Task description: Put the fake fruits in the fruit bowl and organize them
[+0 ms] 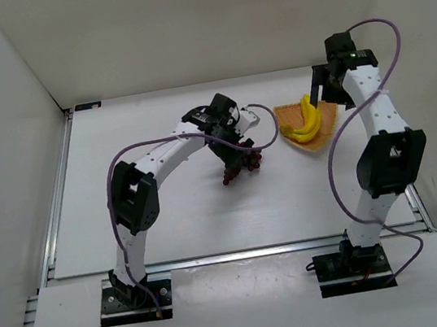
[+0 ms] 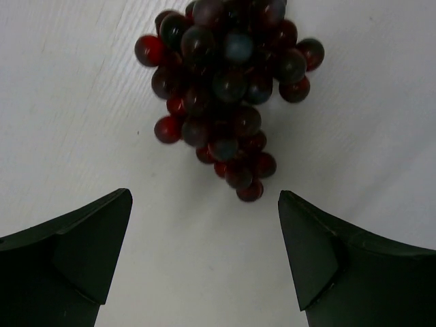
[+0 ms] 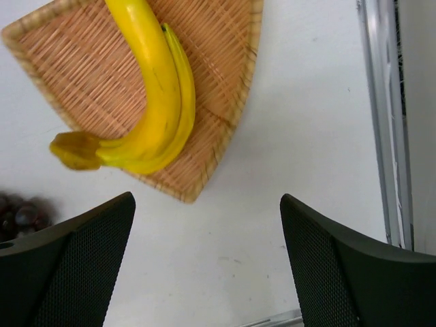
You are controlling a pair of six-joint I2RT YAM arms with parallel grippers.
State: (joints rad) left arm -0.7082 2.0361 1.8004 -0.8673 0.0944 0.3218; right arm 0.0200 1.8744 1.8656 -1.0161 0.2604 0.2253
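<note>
The yellow banana (image 1: 304, 122) lies in the tan woven fruit bowl (image 1: 327, 134) at the back right; both show in the right wrist view, the banana (image 3: 160, 95) on the bowl (image 3: 218, 82). The dark purple-red grapes (image 1: 241, 168) lie on the table left of the bowl, and fill the top of the left wrist view (image 2: 228, 88). My left gripper (image 2: 204, 238) is open and empty just short of the grapes. My right gripper (image 3: 208, 259) is open and empty, above the table beside the bowl's corner.
White walls enclose the table on three sides. A metal rail (image 3: 385, 122) runs along the table's right edge close to my right gripper. A few grapes (image 3: 17, 214) show at the left edge of the right wrist view.
</note>
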